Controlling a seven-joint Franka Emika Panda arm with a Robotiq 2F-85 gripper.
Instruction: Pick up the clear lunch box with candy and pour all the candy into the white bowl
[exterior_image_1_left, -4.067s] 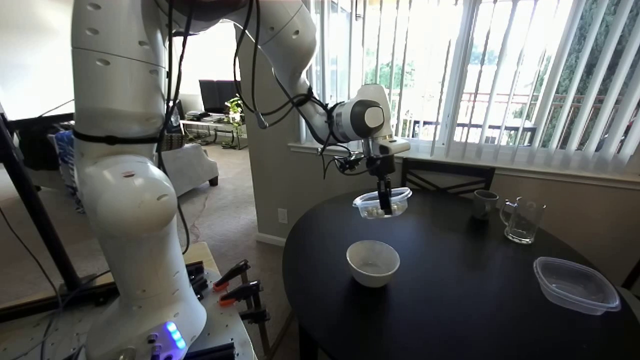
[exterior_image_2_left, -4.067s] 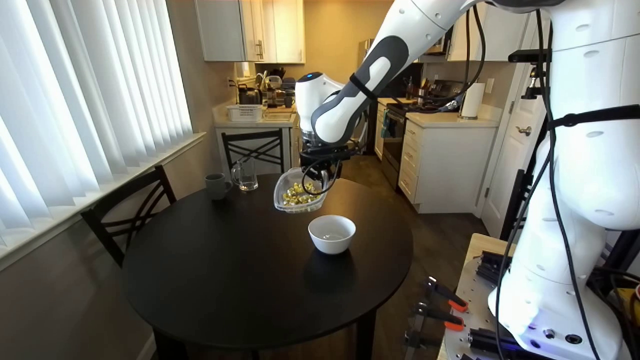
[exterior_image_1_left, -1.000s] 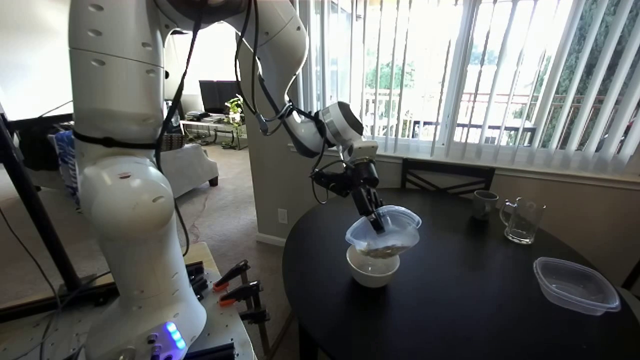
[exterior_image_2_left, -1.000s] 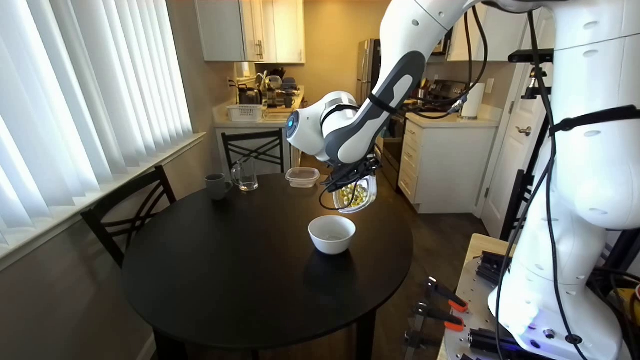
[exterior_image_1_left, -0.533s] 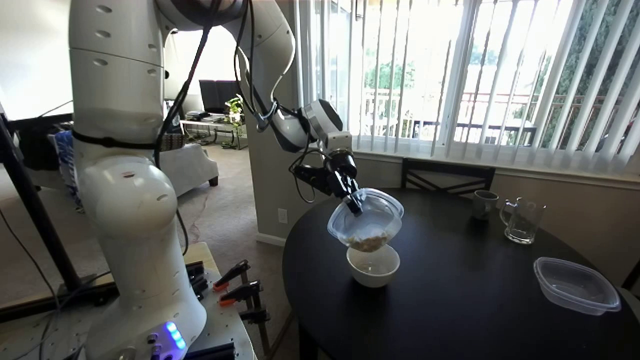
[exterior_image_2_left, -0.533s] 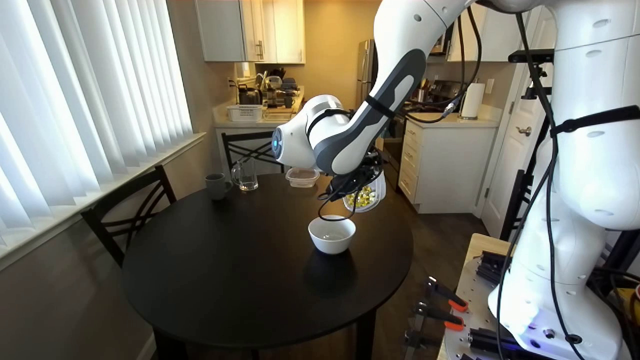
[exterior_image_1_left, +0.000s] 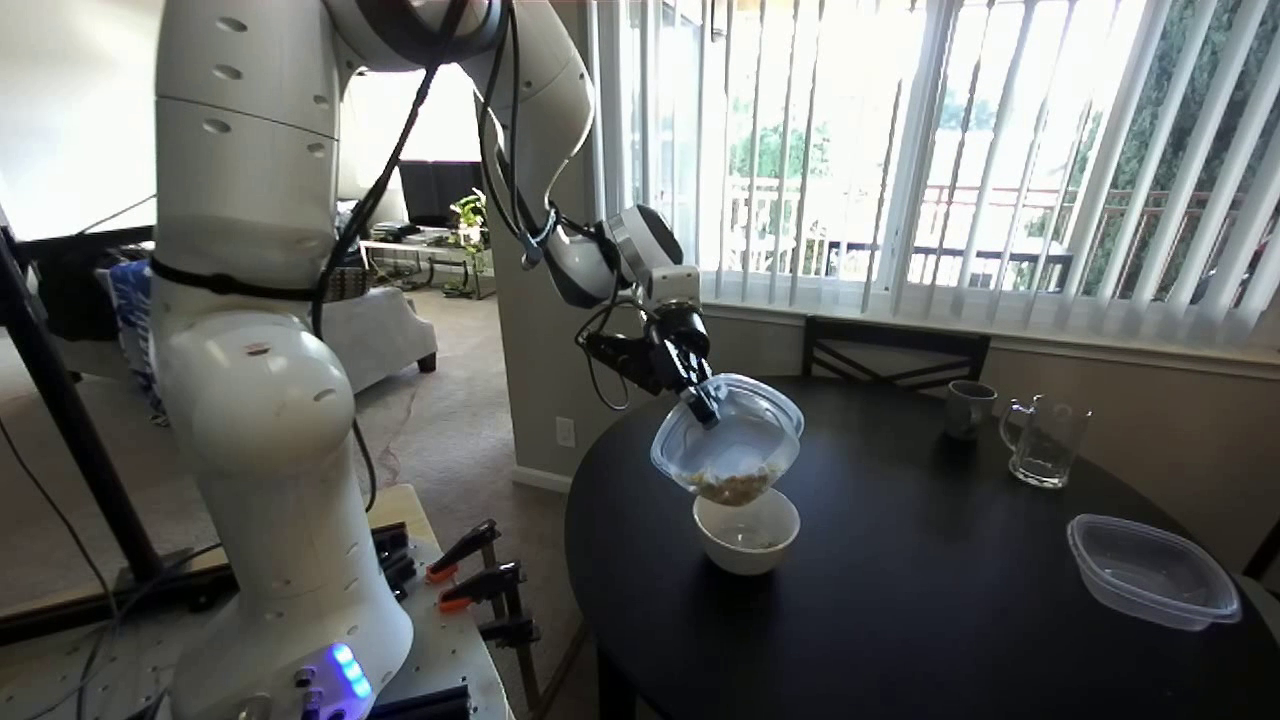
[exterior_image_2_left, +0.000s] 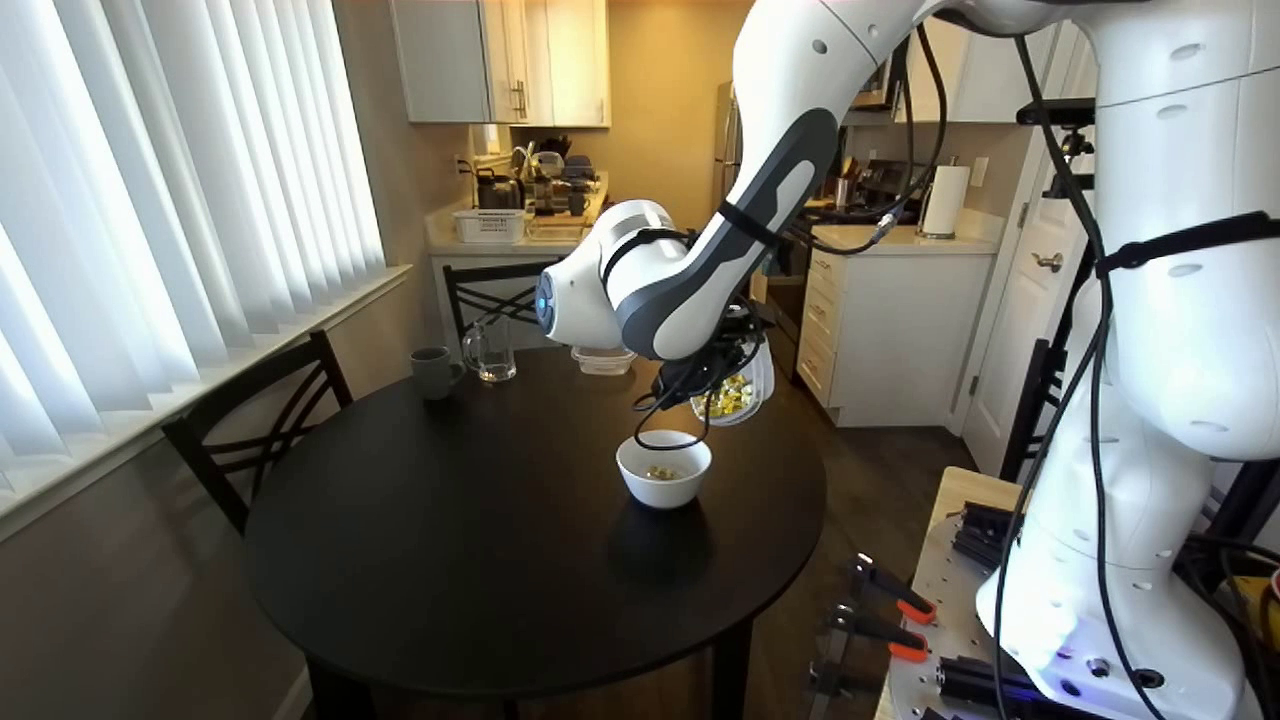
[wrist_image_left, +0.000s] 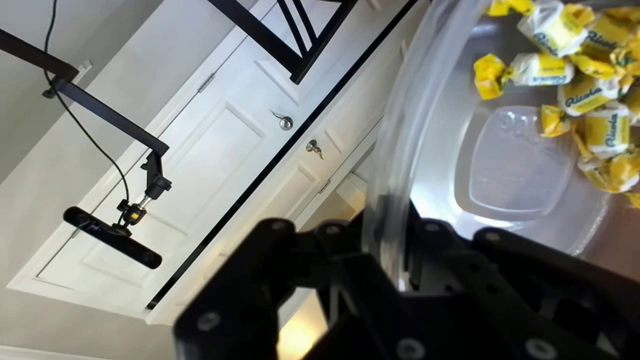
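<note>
A round, dark tabletop (exterior_image_1_left: 900, 620), cut off in an exterior view, and over it the clear lunch box (exterior_image_1_left: 738, 440) — glossy plastic, round-cornered, tipped steeply above the white bowl (exterior_image_1_left: 742, 556) and masking part of its smooth rim; contact is hard to judge. The black fingers (exterior_image_1_left: 704, 408), blurred in the wrist view, pinch the box's wall. Inside, twist-wrapped candy (wrist_image_left: 590, 95), yellow and white, runs off that view's edge — a few pieces sit in the bowl.

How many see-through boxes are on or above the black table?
2: the clear lunch box, tilted in the gripper, and a second clear box on the table, near its edge.
</note>
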